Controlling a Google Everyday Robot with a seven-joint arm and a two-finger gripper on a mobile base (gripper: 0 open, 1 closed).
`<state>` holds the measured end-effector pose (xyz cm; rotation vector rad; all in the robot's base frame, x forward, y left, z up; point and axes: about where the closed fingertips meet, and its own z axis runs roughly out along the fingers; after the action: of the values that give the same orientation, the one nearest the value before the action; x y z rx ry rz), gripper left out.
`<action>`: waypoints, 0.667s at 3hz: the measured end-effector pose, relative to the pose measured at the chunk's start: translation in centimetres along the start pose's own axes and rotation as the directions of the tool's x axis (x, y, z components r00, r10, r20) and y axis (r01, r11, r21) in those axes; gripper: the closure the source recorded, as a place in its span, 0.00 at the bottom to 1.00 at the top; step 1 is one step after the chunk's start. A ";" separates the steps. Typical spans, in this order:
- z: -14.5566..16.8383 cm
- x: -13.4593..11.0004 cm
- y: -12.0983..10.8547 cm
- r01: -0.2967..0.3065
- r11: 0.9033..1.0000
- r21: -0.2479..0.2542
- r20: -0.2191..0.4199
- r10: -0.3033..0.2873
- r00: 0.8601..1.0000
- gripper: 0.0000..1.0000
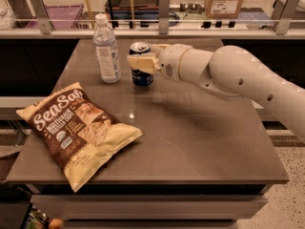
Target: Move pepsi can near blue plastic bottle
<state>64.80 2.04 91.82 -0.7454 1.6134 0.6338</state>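
The pepsi can (141, 75) is dark blue with a silver top and stands upright at the back of the brown table (190, 137). My gripper (141, 61) reaches in from the right and is shut on the can, its tan fingers (143, 62) across the can's upper half. The blue plastic bottle (106, 49), clear with a white cap and pale label, stands upright just left of the can, a small gap apart.
A large brown and cream Sea Salt chip bag (76, 130) lies at the table's front left. A glass railing with metal posts (164, 6) runs behind the table. My white arm (238, 75) spans the right side above the table.
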 end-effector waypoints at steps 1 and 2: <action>0.5 0.3 -0.4 0.000 1.000 -0.014 0.007 0.000 1.000 1.00; 0.4 1.2 -0.8 -0.003 1.000 -0.019 0.035 0.003 0.999 1.00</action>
<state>65.49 1.68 90.61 -0.7421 1.5789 0.6617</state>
